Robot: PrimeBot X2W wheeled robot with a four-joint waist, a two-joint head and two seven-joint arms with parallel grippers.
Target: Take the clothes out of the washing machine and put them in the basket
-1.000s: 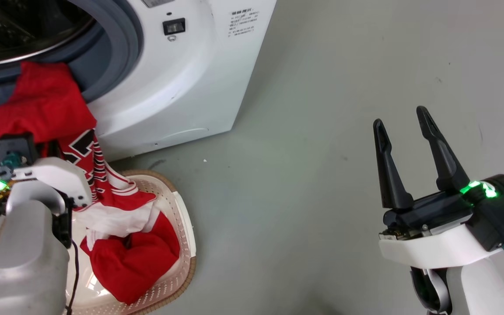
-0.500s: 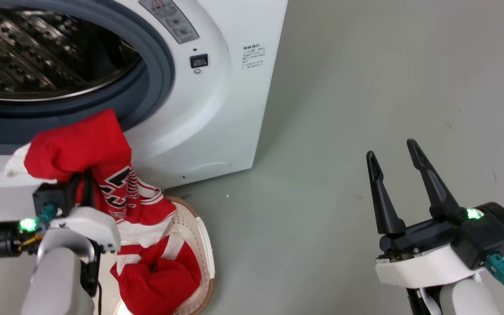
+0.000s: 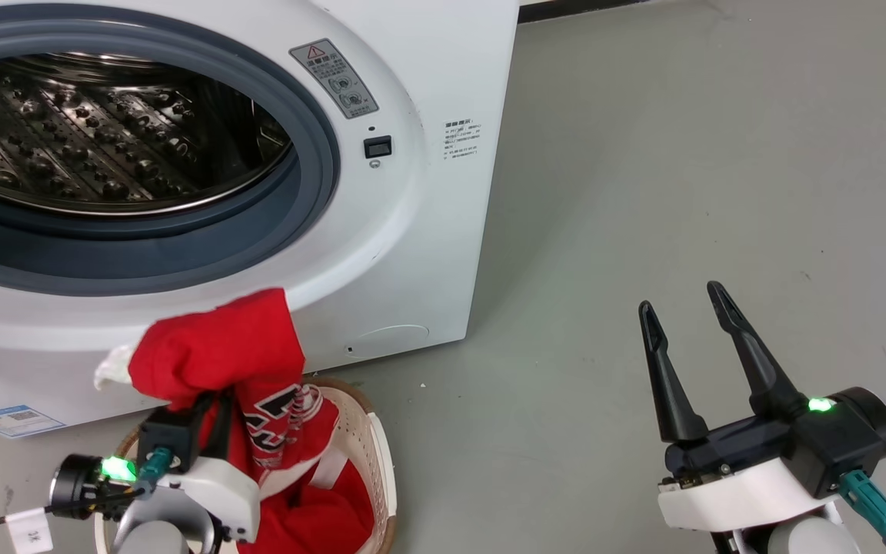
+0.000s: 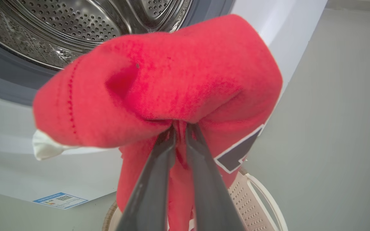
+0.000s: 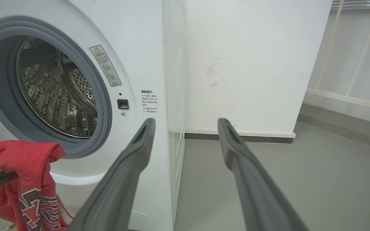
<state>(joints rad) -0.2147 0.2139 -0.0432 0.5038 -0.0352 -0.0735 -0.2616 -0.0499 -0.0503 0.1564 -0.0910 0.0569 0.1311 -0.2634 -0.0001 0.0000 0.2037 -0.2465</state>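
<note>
The left gripper, jaws clamped on the jersey, holds it above the basket in front of the washer, its tail hanging inside. Let go now, the bunched top may drape over the rim or catch a finger. The right gripper, far right, jaws apart, empty

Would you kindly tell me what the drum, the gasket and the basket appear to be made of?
Drum: shiny, hole-punched, likely polished steel. Gasket: matt grey folded lip, probably rubber. Basket: cream perforated wall, seemingly moulded plastic; brown rim looks woven, possibly plastic too.
</note>
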